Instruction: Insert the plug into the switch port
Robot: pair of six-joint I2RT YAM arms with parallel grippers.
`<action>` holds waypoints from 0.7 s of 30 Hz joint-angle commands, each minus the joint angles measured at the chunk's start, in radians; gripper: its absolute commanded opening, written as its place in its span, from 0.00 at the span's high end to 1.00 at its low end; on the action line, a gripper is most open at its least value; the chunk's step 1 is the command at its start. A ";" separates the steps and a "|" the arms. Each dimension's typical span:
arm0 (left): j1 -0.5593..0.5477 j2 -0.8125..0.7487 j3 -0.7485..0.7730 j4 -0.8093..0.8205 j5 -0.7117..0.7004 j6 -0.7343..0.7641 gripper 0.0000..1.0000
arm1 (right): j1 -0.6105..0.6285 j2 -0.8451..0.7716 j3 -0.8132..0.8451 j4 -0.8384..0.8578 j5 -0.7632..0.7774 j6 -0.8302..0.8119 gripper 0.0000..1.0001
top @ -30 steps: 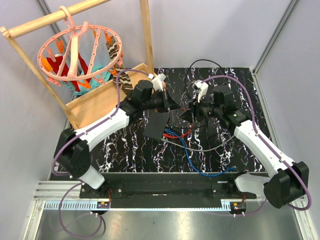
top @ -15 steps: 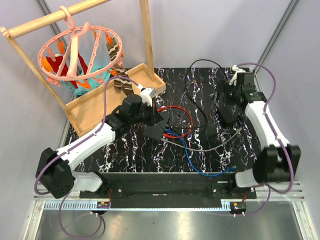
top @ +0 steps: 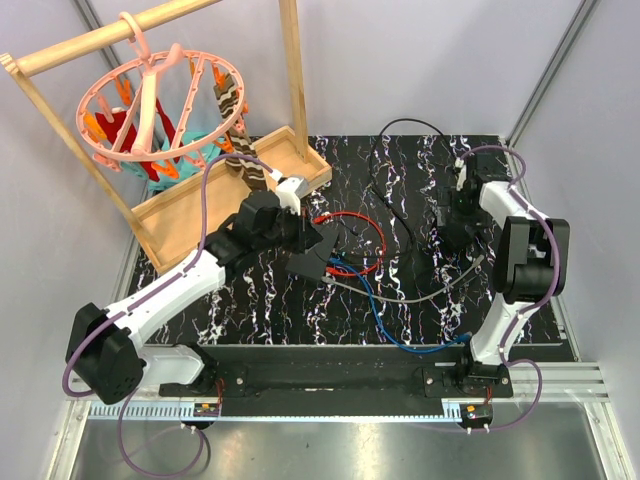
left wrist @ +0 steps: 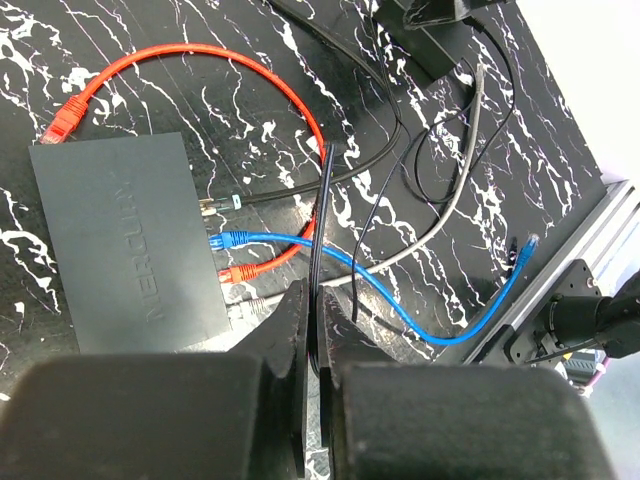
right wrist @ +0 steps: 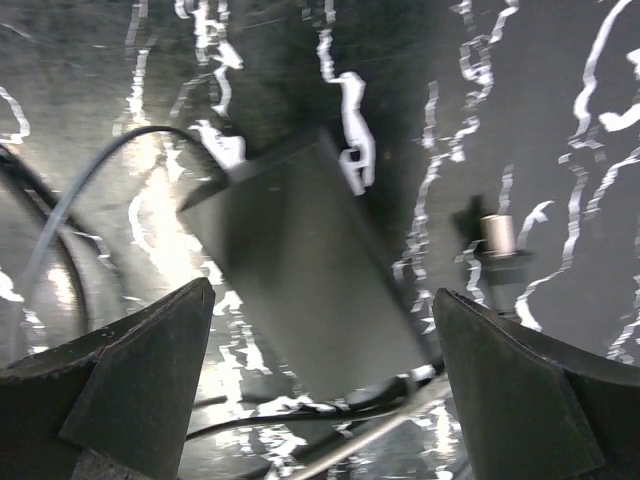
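Observation:
The switch (left wrist: 125, 240) is a flat matte black box lying left of centre, also in the top view (top: 308, 264). Along its right edge lie a blue plug (left wrist: 232, 239), an orange plug (left wrist: 232, 272) and a grey plug (left wrist: 255, 305); whether any sits in a port I cannot tell. My left gripper (left wrist: 318, 330) is shut on a thin black cord (left wrist: 322, 220) just right of the switch. My right gripper (right wrist: 330, 390) is open above the chunky black adapter block (right wrist: 300, 280) at the right (top: 455, 240). A small metal-tipped plug (right wrist: 497, 235) lies beside it, blurred.
Red (top: 360, 220), blue (top: 400, 340) and grey (top: 400, 295) cables tangle across the mat's middle. A black cable loops at the back (top: 400, 130). A wooden rack with a pink peg hanger (top: 160, 100) and a wooden tray (top: 200, 205) stand at the back left.
Both grippers were close together mid-table a second ago. The left one has dropped toward the switch. The right arm has swung to the far right and folded over the adapter.

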 commanded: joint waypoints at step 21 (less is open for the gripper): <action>0.025 -0.117 0.269 -0.216 -0.185 0.128 1.00 | -0.019 -0.098 0.259 -0.141 -0.089 -0.167 0.82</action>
